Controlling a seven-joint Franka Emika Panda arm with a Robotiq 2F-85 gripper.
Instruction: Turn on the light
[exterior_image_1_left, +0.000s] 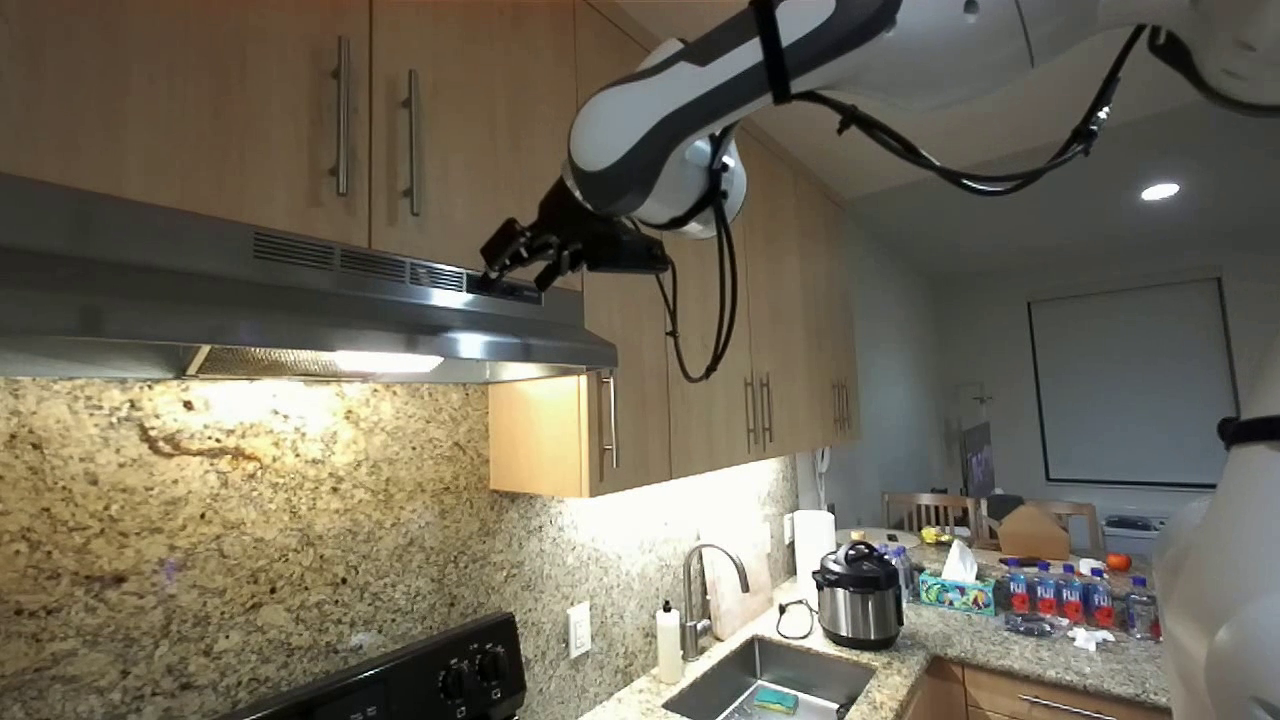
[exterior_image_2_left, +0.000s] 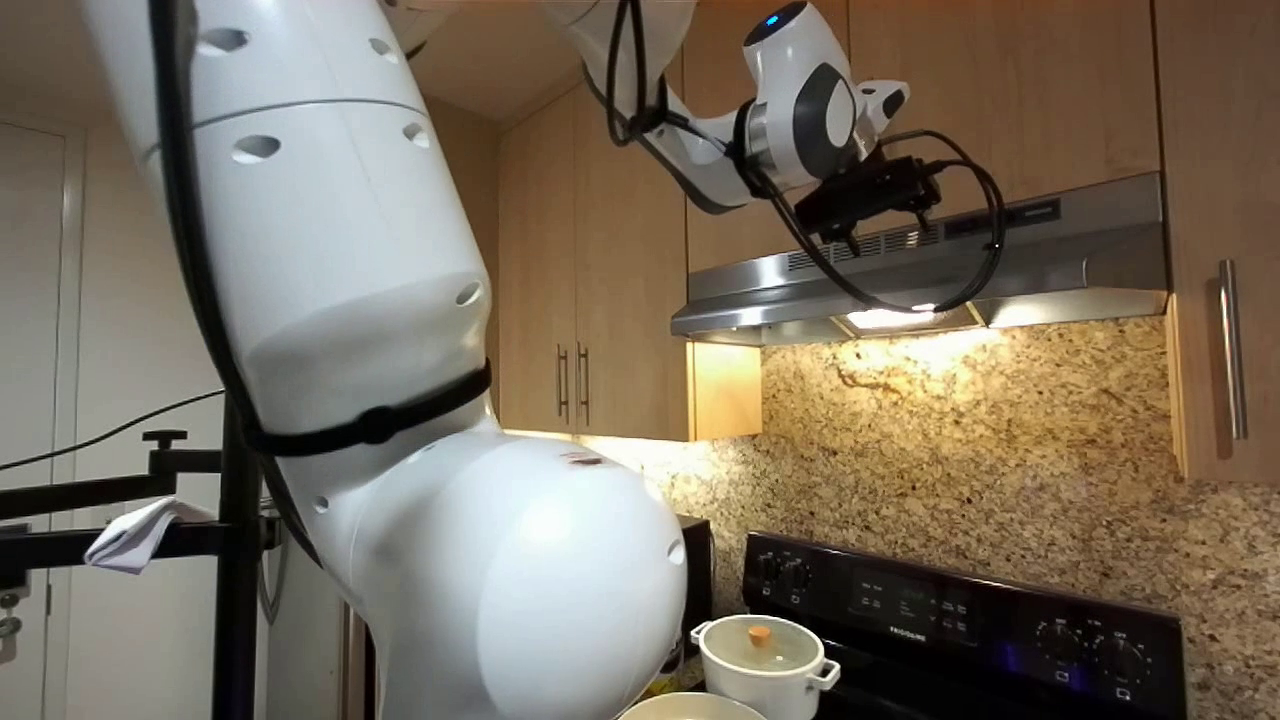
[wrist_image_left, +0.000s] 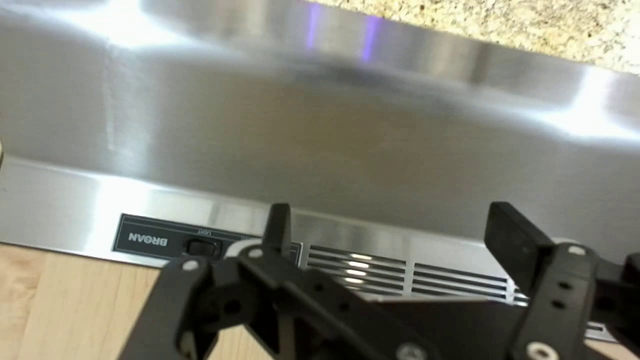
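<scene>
The light (exterior_image_1_left: 388, 362) under the range hood (exterior_image_2_left: 1080, 255) glows in both exterior views, its lit panel (exterior_image_2_left: 888, 318) bright against the backsplash. On the hood's front strip, a black control panel (wrist_image_left: 170, 241) shows upside down in the wrist view. It carries a dark rocker switch (wrist_image_left: 201, 248) beneath a small "LIGHT" label. My gripper (wrist_image_left: 391, 222) is open, fingers wide apart, with nothing between them. One finger (wrist_image_left: 277, 227) covers the far end of the panel; the switch lies just outside that finger. In an exterior view the gripper (exterior_image_1_left: 518, 275) hovers at the hood front; contact cannot be told.
Wooden cabinets (exterior_image_1_left: 470, 110) with bar handles rise directly above the hood. Vent slots (wrist_image_left: 355, 270) run beside the panel. A cable loop (exterior_image_2_left: 985, 240) hangs from the wrist before the hood. Below are the stove's control board (exterior_image_2_left: 950, 610) and a white pot (exterior_image_2_left: 765, 665).
</scene>
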